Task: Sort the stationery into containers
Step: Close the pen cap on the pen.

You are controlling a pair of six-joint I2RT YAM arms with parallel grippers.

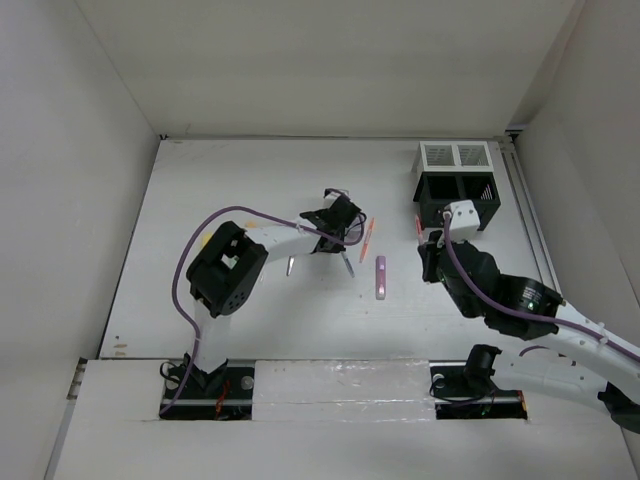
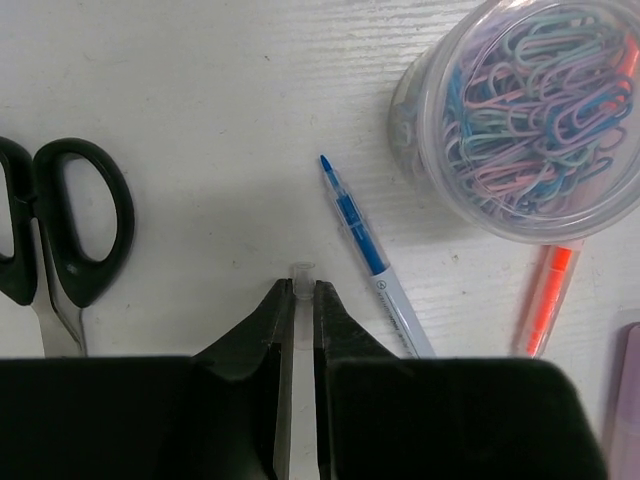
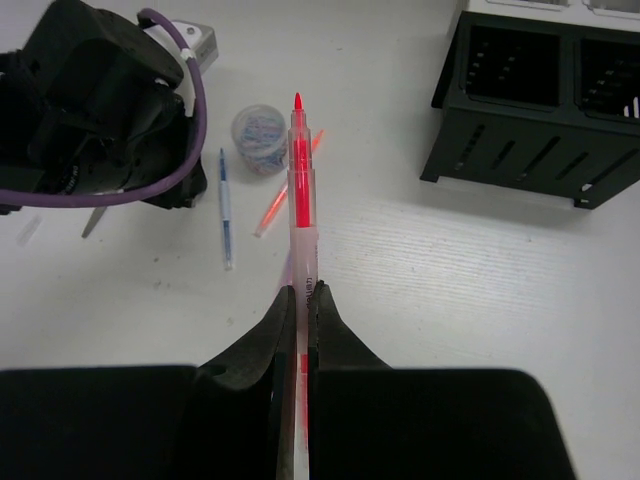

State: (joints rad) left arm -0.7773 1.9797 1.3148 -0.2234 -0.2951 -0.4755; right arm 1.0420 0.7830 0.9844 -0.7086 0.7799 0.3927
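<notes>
My right gripper (image 3: 300,292) is shut on a red pen (image 3: 299,190) and holds it above the table, tip pointing away; in the top view it (image 1: 427,243) is just in front of the black mesh organiser (image 1: 457,200), which joins a white mesh box (image 1: 456,155). My left gripper (image 2: 301,292) is shut on a small clear cap (image 2: 301,274) close to the table, mid-table in the top view (image 1: 335,218). Black-handled scissors (image 2: 65,225) lie to its left, and a blue pen (image 2: 372,250) and an orange highlighter (image 2: 546,300) to its right.
A clear jar of coloured paper clips (image 2: 530,115) stands beyond the blue pen. A purple highlighter (image 1: 381,277) and an orange pen (image 1: 366,240) lie between the arms. A small grey item (image 1: 290,265) lies left of the scissors. White walls enclose the table.
</notes>
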